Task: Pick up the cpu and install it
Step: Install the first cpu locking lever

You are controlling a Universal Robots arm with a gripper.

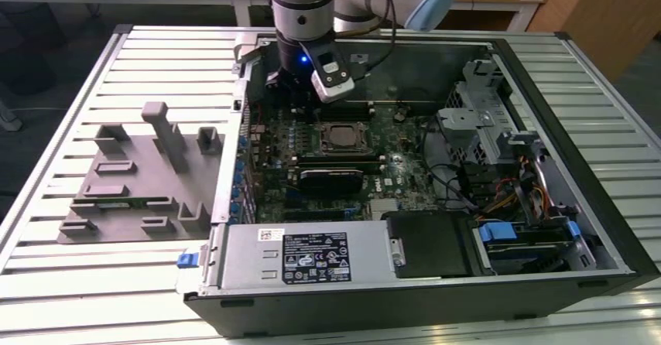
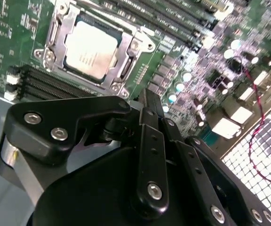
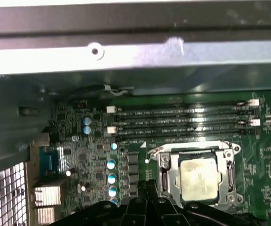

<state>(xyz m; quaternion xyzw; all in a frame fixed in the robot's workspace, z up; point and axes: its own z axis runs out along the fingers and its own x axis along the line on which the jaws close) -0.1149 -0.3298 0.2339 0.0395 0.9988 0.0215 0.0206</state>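
Note:
The cpu (image 1: 339,137) is a silvery square chip lying flat inside the metal-framed socket (image 3: 166,162) in the middle of the green motherboard (image 1: 398,171). It also shows in both wrist views, cpu (image 2: 89,49) and cpu (image 3: 199,179). My gripper (image 1: 296,90) hangs inside the open computer case, above the board and just beyond the socket toward the exterior view's left. Its black fingers are pressed together in both wrist views, gripper (image 2: 147,98) and gripper (image 3: 147,187), with nothing between them. It is apart from the cpu.
Dark memory slots (image 3: 182,120) run beside the socket. The case wall (image 3: 126,52) is close behind the gripper. A power supply (image 1: 299,256), drive cage (image 1: 485,113) and cables (image 1: 496,190) fill the case. A grey fixture tray (image 1: 124,182) lies at the exterior view's left.

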